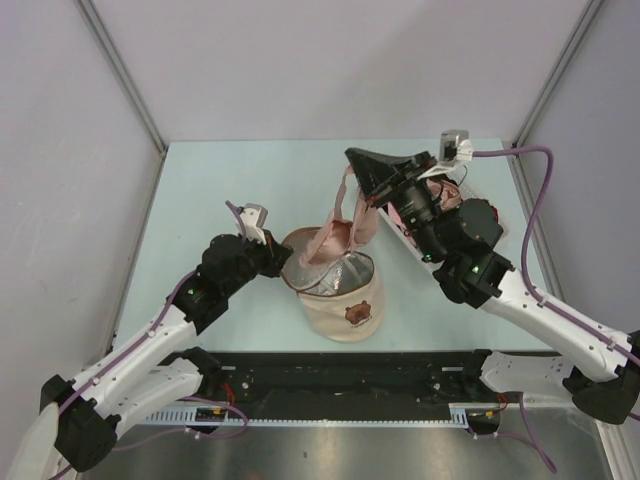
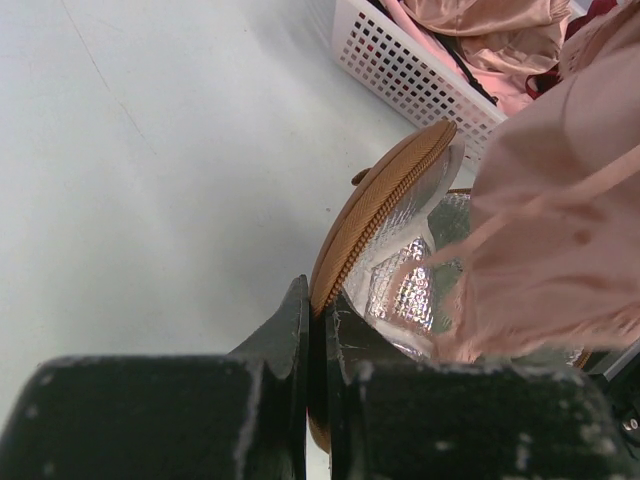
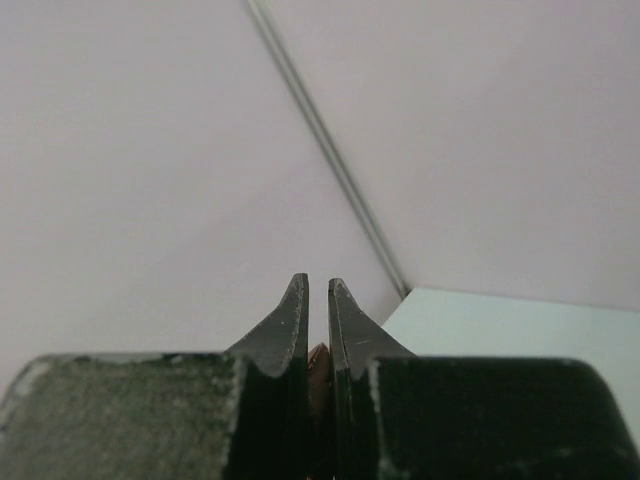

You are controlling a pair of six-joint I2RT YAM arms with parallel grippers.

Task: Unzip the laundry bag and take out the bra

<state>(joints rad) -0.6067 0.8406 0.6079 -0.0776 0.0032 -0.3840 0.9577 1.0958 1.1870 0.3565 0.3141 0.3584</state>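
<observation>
Found the laundry bag (image 1: 340,295) on the table (image 1: 220,190), central, toward the near edge. Saw the bra (image 1: 340,235) hung over it from the right gripper (image 1: 362,170), lower part at its mouth. Noted the left gripper (image 1: 283,262) on its left rim, a basket (image 2: 400,70) to its right.

In my left wrist view the pale pink soft bra (image 2: 560,230) is blurred and runs off the right edge; my left gripper (image 2: 318,305) hides the lower rim of the domed beige fabric laundry bag (image 2: 372,215).
</observation>
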